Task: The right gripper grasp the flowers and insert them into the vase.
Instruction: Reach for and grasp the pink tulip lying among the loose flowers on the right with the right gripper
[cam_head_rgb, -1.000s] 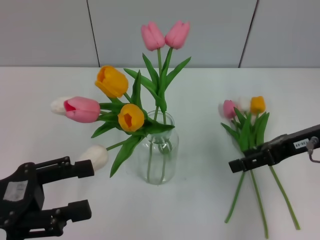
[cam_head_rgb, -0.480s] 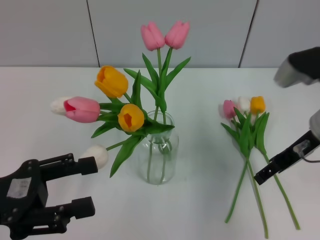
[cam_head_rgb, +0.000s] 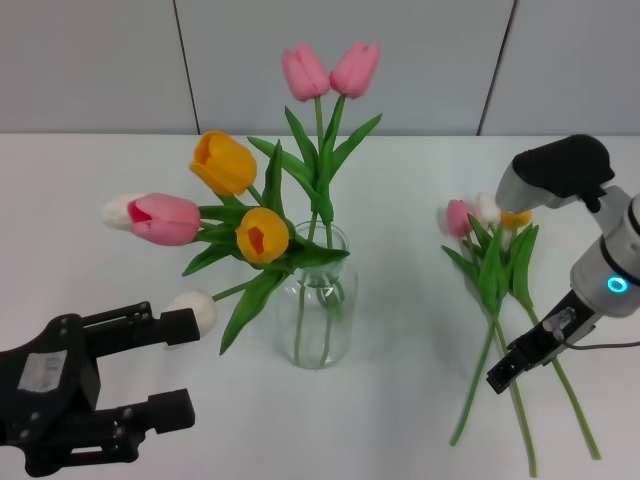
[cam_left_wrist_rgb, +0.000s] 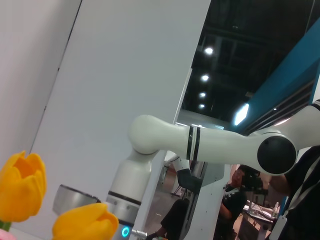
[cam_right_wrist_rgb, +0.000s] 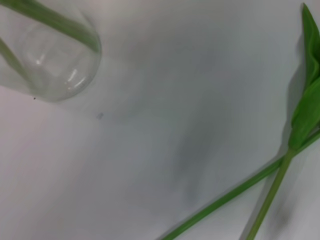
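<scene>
Left gripper (cam_head_rgb: 165, 370), fingers spread, empty, high above table's near-left edge. Glass vase (cam_head_rgb: 318, 300) well left of right gripper (cam_head_rgb: 515, 362). Right gripper: finger state cannot tell; hovers over stems of tulips (cam_head_rgb: 495, 270) lying flat on table (cam_head_rgb: 400, 200).

White tabletop (cam_head_rgb: 90, 170). Large artificial tulips, pink (cam_head_rgb: 330, 70), yellow-orange (cam_head_rgb: 223, 162) and white (cam_head_rgb: 190, 312), spreading near centre. Grey panelled wall (cam_head_rgb: 90, 60) behind far edge.
</scene>
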